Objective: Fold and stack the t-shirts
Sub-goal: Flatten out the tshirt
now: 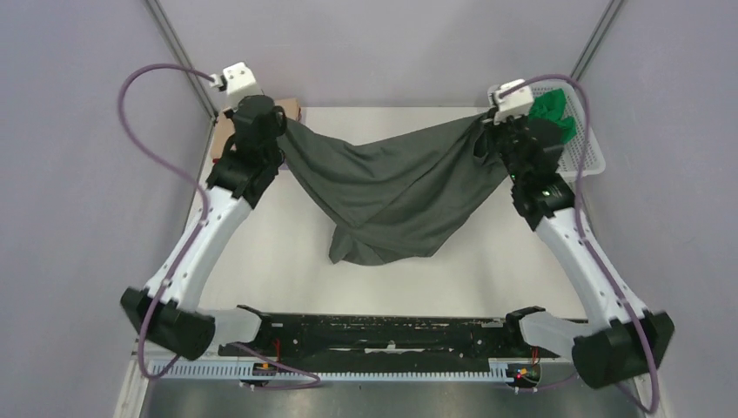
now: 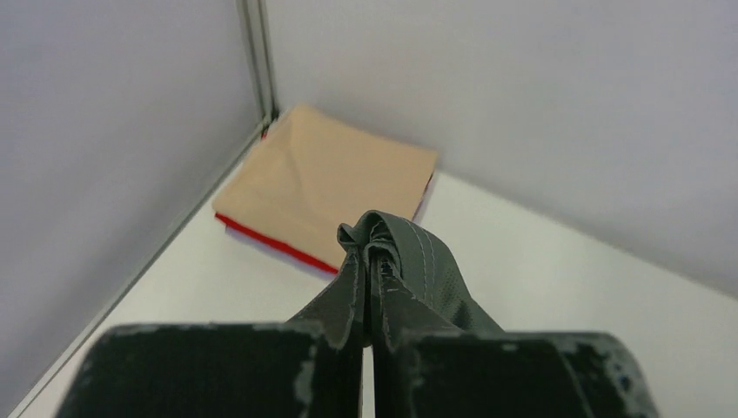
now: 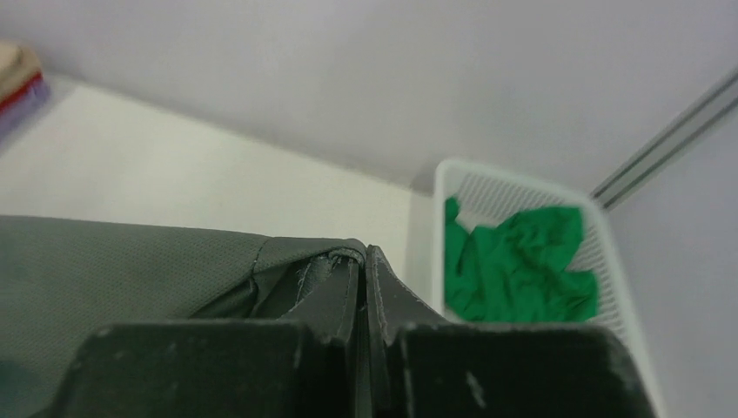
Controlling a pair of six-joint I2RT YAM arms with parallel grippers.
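Observation:
A dark grey t-shirt (image 1: 392,196) hangs stretched between my two arms above the table, its lower part sagging to the surface near the middle. My left gripper (image 2: 372,261) is shut on its hem (image 2: 418,257) at the far left. My right gripper (image 3: 362,261) is shut on its other edge (image 3: 130,266) at the far right. A folded stack lies in the far left corner: a tan t-shirt (image 2: 326,178) on top, a red one (image 2: 270,244) and a pale lilac one (image 2: 248,237) beneath. A bright green t-shirt (image 3: 513,266) lies crumpled in the basket.
The white mesh basket (image 1: 593,148) stands on the table in the far right corner, close to my right gripper. Grey walls enclose the table on three sides. The black base rail (image 1: 392,335) runs along the near edge.

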